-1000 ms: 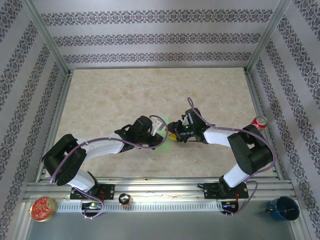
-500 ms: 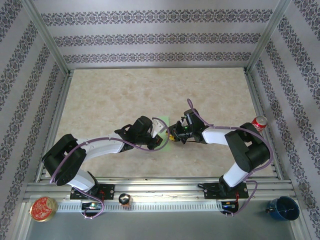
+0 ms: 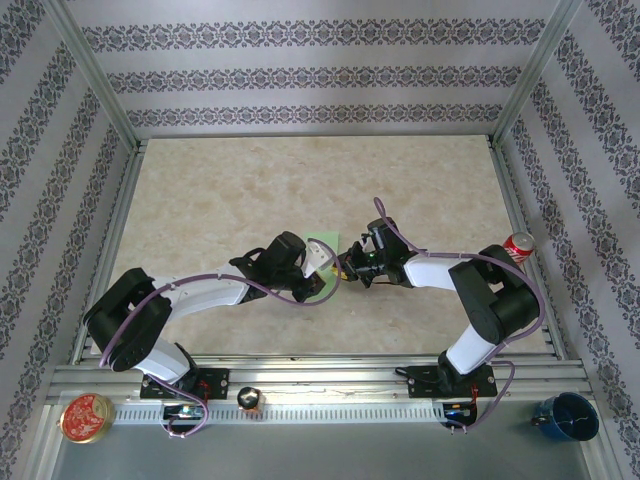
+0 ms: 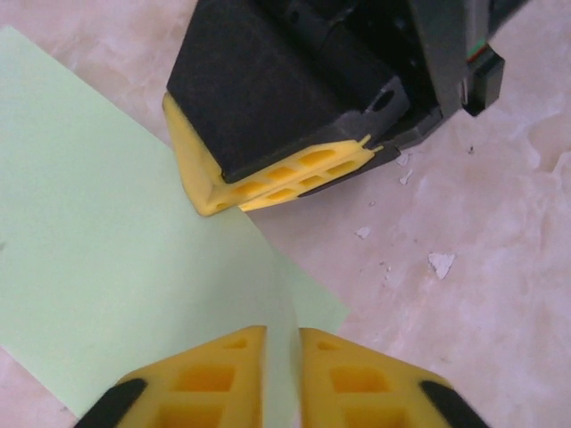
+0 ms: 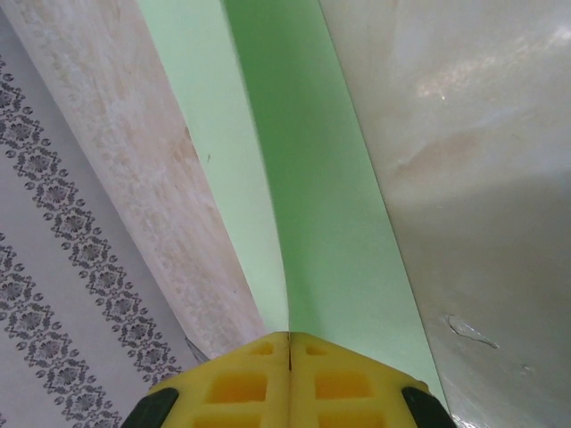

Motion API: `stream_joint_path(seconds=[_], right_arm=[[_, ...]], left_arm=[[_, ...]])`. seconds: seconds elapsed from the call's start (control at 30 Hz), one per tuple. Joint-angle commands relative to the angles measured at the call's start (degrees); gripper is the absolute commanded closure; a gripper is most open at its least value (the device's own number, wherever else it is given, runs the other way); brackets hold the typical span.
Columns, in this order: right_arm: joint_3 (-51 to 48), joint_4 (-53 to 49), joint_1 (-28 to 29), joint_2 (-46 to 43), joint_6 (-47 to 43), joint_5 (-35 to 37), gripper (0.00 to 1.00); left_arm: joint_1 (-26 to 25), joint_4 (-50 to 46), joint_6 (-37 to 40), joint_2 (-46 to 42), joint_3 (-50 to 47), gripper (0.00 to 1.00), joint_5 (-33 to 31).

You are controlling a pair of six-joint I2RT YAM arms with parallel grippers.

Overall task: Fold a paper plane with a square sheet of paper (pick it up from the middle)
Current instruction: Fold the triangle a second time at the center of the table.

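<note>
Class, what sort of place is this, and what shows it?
Probably a robot test cell: left arm and right arm bolted to a metal rail, patterned wall panels boxing in the table, green paper between them.

The worktop (image 3: 230, 190) is pale and looks like marble. A green paper (image 3: 328, 245) lies near the middle (part of it is lifted up). A red can (image 3: 517, 245) stands at the right edge. Tiny white bits (image 4: 440, 264) lie beside the paper.

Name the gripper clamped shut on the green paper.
The right gripper, closed tight on the paper ridge; the left gripper shows a gap.
</note>
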Motion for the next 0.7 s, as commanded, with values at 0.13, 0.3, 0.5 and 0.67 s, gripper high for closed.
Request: stream_joint_path(seconds=[0.13,0.3,0.5,0.67], right_arm=[[0.89,2.45,0.64,0.27,2.06,-0.09,1.0],[0.5,3.37,0.64,-0.07,2.97,0.28,1.0],[0.4,3.82,0.56,-0.44,3.48,0.62,1.0],[0.4,3.91,0.56,-0.4,3.69,0.64,1.0]], left_arm=[[-3.46,-6.4,5.42,0.58,3.72,0.55,-6.91],[-8.14,-7.4,6.98,1.3,4.9,0.42,-15.88],[-12.26,-9.25,6.93,4.08,6.83,0.3,-25.46],[-13.27,-9.07,7.07,6.16,8.09,0.33,-30.63]])
